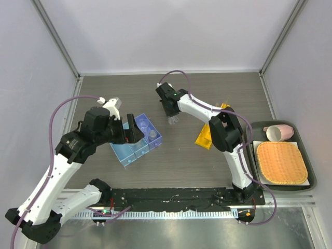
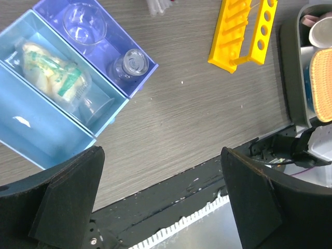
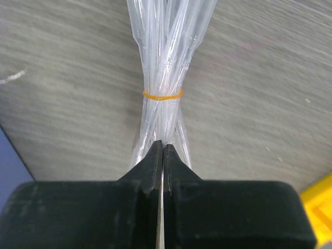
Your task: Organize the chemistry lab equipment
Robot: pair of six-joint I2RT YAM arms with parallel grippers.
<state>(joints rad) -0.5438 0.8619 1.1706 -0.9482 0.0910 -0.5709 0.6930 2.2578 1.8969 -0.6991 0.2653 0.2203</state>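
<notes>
- Grip: my right gripper (image 3: 163,148) is closed almost fully. It pinches the near end of a bundle of clear plastic droppers (image 3: 163,57) bound by a thin orange rubber band (image 3: 163,95). The bundle runs straight ahead of my fingertips.
- Handling: the hold is narrow and end-on, so I judge a slow, level carry best, toward the purple-blue plastic tray (image 3: 6,166) just left of my fingers. Whether the bundle is clear of the surface, I cannot tell.
- Other arm: my left gripper (image 2: 161,155) hangs wide open, empty.
- Surface: grey wood-grain tabletop (image 3: 259,104) below me, with the yellow plastic rack with round holes (image 3: 322,205) at my lower right.
- Room: plain white enclosure walls (image 1: 155,31).
</notes>
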